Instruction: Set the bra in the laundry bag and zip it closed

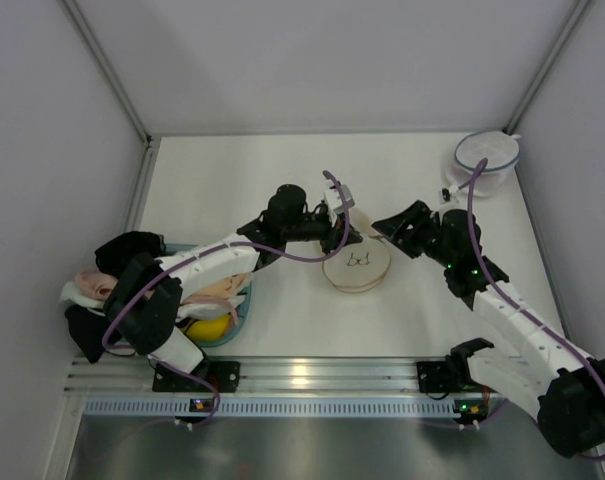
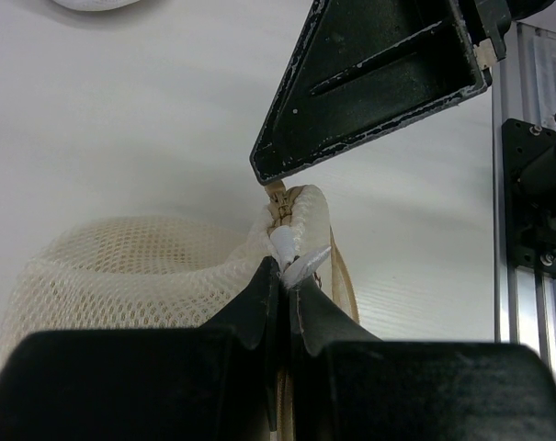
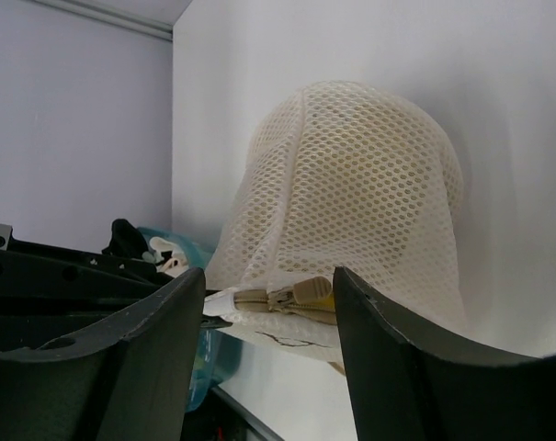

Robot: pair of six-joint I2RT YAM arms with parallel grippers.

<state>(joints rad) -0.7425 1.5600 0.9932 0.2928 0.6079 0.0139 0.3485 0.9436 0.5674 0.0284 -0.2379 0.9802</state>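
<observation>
White shells over black joints clothe the left arm [image 1: 207,260] and right arm [image 1: 522,320] — each trailed by a purple cable [image 1: 292,256]; the fingers [image 2: 379,83] are matte black wedges (scuffed pale along edges).

From high behind the rig we look down over the whole table [image 1: 282,170]; our two wrist cameras ride low and very close, peering from opposite sides at the laundry bag [image 1: 357,265], the one patch of the scene all three views share
</observation>
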